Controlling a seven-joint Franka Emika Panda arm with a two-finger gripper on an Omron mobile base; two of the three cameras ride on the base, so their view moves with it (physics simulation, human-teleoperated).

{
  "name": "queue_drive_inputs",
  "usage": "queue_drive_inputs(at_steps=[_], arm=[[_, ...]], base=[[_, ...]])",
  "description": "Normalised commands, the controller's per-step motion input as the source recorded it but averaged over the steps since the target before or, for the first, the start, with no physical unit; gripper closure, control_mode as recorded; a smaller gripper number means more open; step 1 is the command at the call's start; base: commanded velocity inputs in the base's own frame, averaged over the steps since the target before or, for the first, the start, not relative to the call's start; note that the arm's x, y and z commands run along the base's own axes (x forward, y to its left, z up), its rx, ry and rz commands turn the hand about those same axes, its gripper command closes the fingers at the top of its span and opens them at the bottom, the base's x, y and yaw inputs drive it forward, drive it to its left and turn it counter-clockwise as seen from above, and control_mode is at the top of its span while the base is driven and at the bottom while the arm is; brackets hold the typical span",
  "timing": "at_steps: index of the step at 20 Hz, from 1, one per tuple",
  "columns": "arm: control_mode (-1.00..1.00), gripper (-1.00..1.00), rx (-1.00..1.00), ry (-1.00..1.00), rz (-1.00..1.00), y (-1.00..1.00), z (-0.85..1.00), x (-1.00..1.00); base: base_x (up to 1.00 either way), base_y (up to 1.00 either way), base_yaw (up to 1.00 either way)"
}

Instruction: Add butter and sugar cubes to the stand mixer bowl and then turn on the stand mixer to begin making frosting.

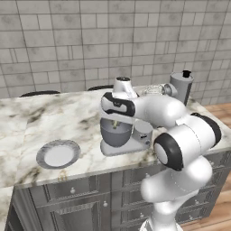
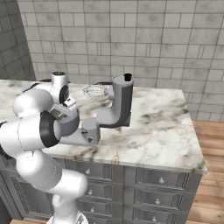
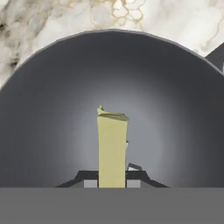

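Note:
My gripper is shut on the butter, a pale-yellow stick that juts out sideways over the stand mixer bowl. In the left base view the gripper hangs just over the grey bowl, which sits on the light base of the stand mixer. The mixer's head is tilted back, its wire whisk in the air. A small pale bit peeks out beside the butter; I cannot tell whether it is a sugar cube.
A flat round grey plate lies on the marble counter left of the mixer, near the front edge. Drawers run below the counter. Tiled wall stands behind it.

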Motion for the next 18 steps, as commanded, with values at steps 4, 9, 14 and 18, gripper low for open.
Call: queue_drive_inputs(at_steps=[4,9,14,18], arm=[[-1.0,1.0,0.0,0.0,-0.02,-0.07,-0.26,0.12],[-1.0,-1.0,0.0,0.0,-0.02,0.0,-0.24,0.09],[-1.0,-1.0,0.0,0.0,-0.02,0.0,-0.16,0.03],[-1.0,-1.0,0.0,-0.03,0.0,0.0,0.1,-0.17]], base=[[0.0,0.0,0.0],[0.0,0.0,0.0],[0.0,0.0,0.0],[0.0,0.0,0.0]])
